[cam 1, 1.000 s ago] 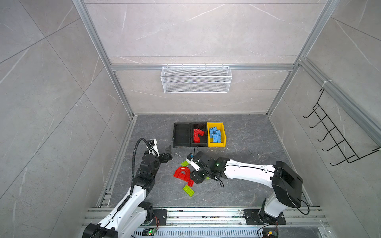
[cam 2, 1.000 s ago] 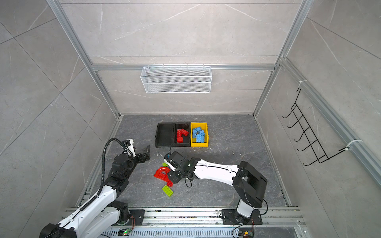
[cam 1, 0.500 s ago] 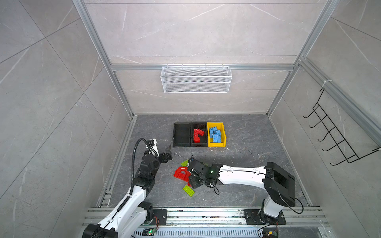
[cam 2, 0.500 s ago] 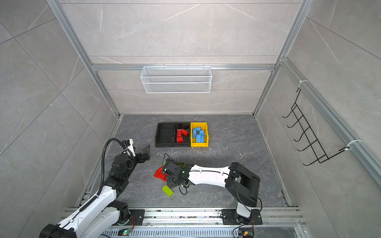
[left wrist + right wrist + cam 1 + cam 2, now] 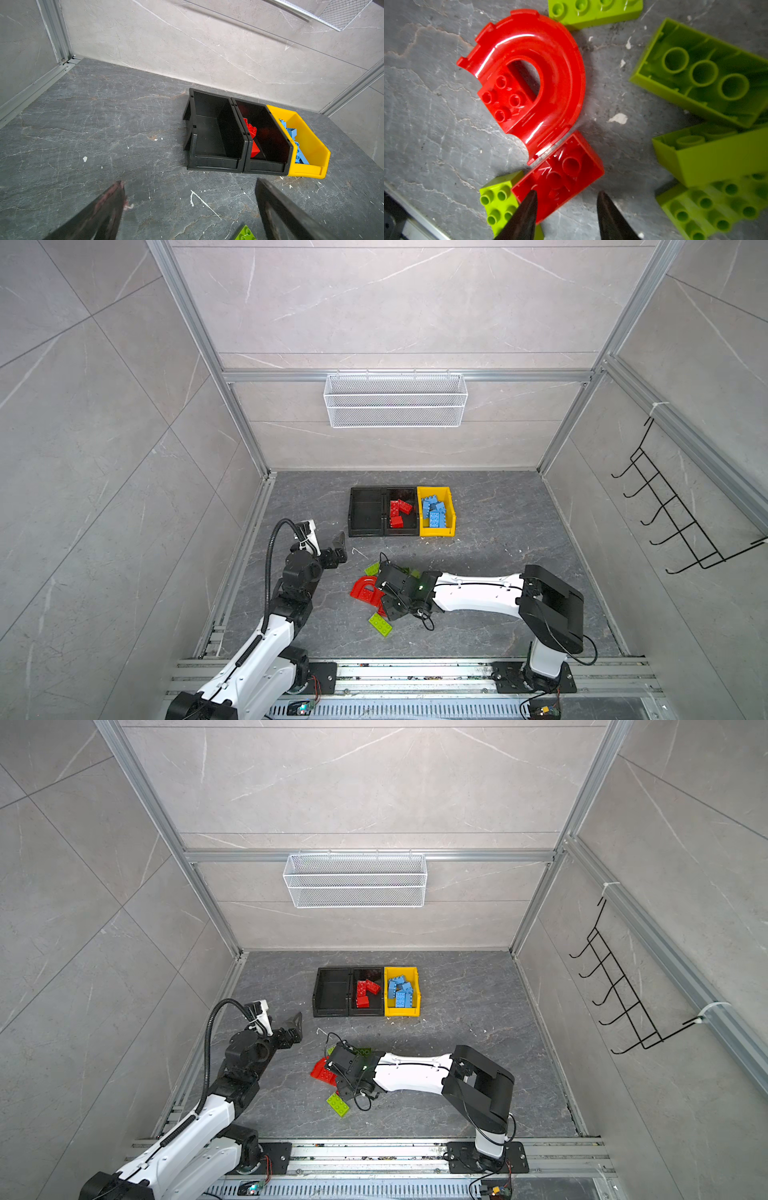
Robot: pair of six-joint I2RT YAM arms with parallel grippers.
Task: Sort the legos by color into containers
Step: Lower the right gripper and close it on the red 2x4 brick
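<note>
In the right wrist view my right gripper (image 5: 567,192) is open and low over the floor. One fingertip (image 5: 529,203) overlaps a loose red brick (image 5: 566,166); bare floor shows between the jaws. The red arch (image 5: 550,62) lies just beyond, with lime green bricks (image 5: 704,76) around it. In both top views the arch (image 5: 362,587) and a green brick (image 5: 380,624) flank that arm's wrist. My left gripper (image 5: 189,181) hangs open and empty in front of the containers. One black bin (image 5: 352,512) is empty, the other (image 5: 402,531) has red bricks (image 5: 400,510), and the yellow bin (image 5: 451,510) has blue bricks (image 5: 434,512).
A white wire basket (image 5: 395,406) hangs on the back wall and a black hook rack (image 5: 673,522) on the right wall. A metal rail (image 5: 415,672) runs along the front edge. Another green brick (image 5: 245,234) lies near my left gripper.
My right arm has reached further left and nearer, over the red pieces, and its jaws have narrowed. The left arm has not moved.
</note>
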